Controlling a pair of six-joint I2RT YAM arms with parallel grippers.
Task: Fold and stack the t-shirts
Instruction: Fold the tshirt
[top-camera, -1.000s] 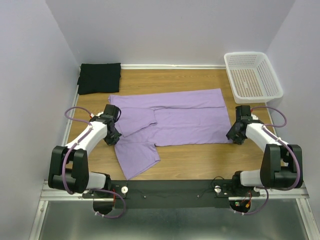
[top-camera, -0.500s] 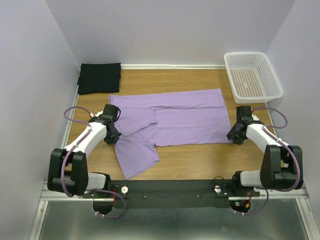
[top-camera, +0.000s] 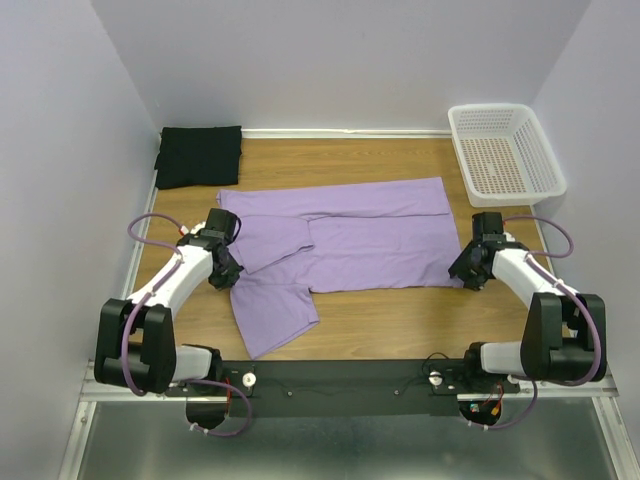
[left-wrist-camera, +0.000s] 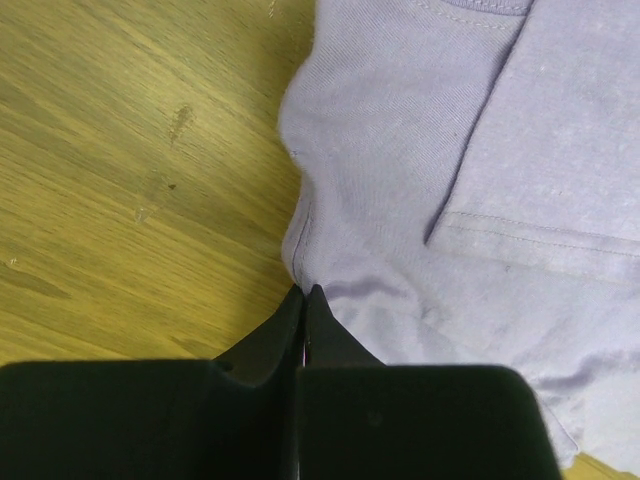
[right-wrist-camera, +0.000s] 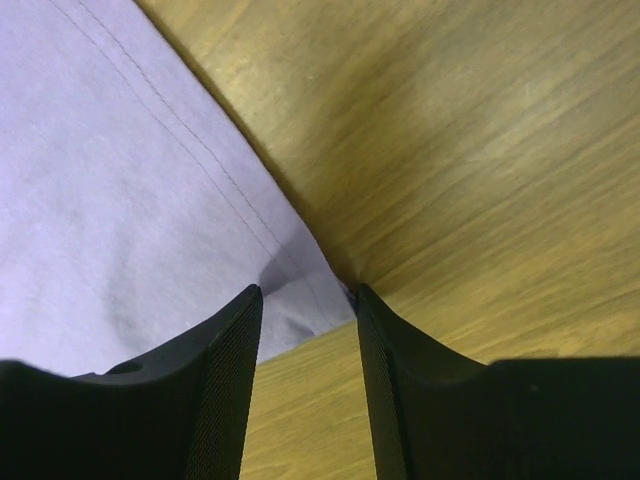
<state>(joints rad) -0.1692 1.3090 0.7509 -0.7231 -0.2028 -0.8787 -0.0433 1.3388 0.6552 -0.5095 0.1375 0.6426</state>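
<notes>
The lavender t-shirt (top-camera: 370, 240) lies spread across the table, with one side folded over and a sleeve (top-camera: 275, 315) trailing toward the near edge. The black t-shirt (top-camera: 200, 155) lies folded at the back left corner. My left gripper (top-camera: 228, 272) is shut on the lavender shirt's left edge; in the left wrist view its tips (left-wrist-camera: 303, 290) meet where the fabric (left-wrist-camera: 420, 150) puckers. My right gripper (top-camera: 463, 275) is open at the shirt's near right corner. In the right wrist view its fingers (right-wrist-camera: 305, 292) straddle that hemmed corner (right-wrist-camera: 300, 275), low over the wood.
A white perforated basket (top-camera: 490, 107) stands at the back right, holding nothing. Bare wooden table (top-camera: 400, 320) shows in front of the shirt. Walls close in on the left, right and back.
My right gripper has shifted slightly left onto the shirt's corner and its jaws have spread a little. The left gripper and both shirts look unchanged.
</notes>
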